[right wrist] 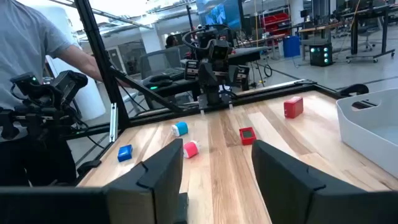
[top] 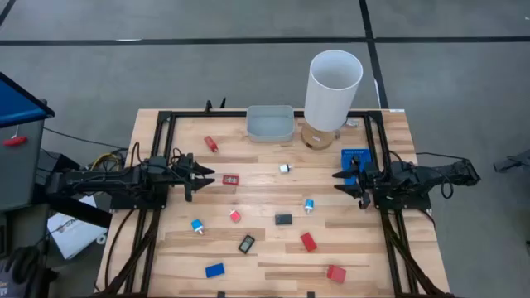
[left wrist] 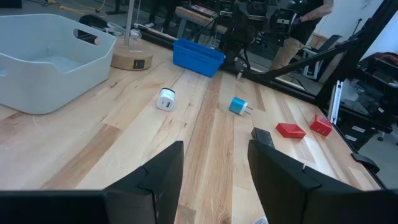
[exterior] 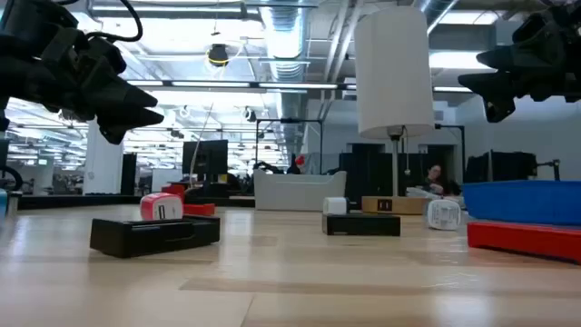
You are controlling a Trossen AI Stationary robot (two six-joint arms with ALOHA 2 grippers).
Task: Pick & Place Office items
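The office items lie scattered flat on the wooden table: a red-framed rectangle (top: 230, 179), a black-framed one (top: 247, 243), a black block (top: 283, 219), red blocks (top: 308, 242) (top: 335, 273), a blue block (top: 214, 270), and small white-and-blue pieces (top: 284, 168) (top: 309, 204). My left gripper (top: 203, 174) (left wrist: 214, 168) hovers open at the table's left side, pointing right, just short of the red-framed rectangle. My right gripper (top: 339, 180) (right wrist: 217, 174) hovers open at the right side, pointing left, beside the blue tray (top: 354, 157). Both hang above the table in the low view.
A grey tray (top: 270, 122) sits at the far edge, with a tall white cylinder on a wooden base (top: 331, 91) to its right. A black frame (top: 170, 116) runs along the table's edges. A person (right wrist: 31, 37) stands beyond the table in the right wrist view.
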